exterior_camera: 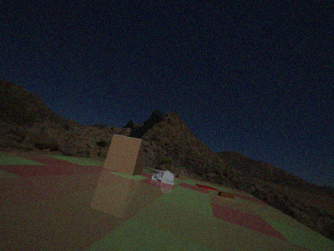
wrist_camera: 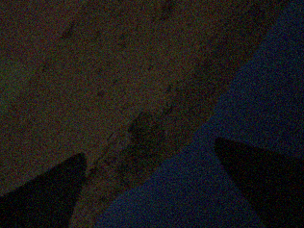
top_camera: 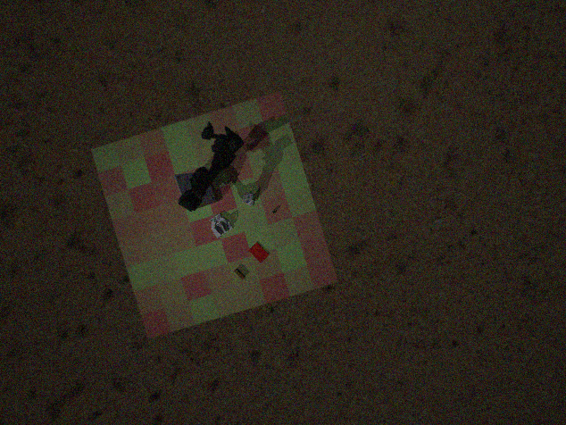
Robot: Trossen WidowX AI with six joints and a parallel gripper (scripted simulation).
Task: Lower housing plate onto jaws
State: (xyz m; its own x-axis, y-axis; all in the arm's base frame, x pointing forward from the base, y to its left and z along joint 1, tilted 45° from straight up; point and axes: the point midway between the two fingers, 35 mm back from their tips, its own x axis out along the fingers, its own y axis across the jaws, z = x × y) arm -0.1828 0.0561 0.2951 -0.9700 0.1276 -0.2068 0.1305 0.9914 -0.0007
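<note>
A pale assembly (top_camera: 221, 225) with two dark jaw shapes in its middle lies on the checkered mat in the top view. A second small pale part (top_camera: 249, 197) lies up and right of it. In the exterior view a rounded white part (exterior_camera: 167, 176) shows with greyish pieces beside it. It is too dark and small to tell which part is the housing plate, or whether it sits level on the stubs. My gripper (top_camera: 217, 125) (wrist_camera: 152, 151) is open, with nothing between its fingers, away from the pale parts toward the mat's upper edge.
A tall box (top_camera: 183, 182) (exterior_camera: 123, 154) stands beside the assembly, partly under the arm. A red flat piece (top_camera: 259, 252) (exterior_camera: 206, 186) and a brown block (top_camera: 241, 271) (exterior_camera: 226, 194) lie on the other side. A thin dark object (top_camera: 276, 209) lies to the right.
</note>
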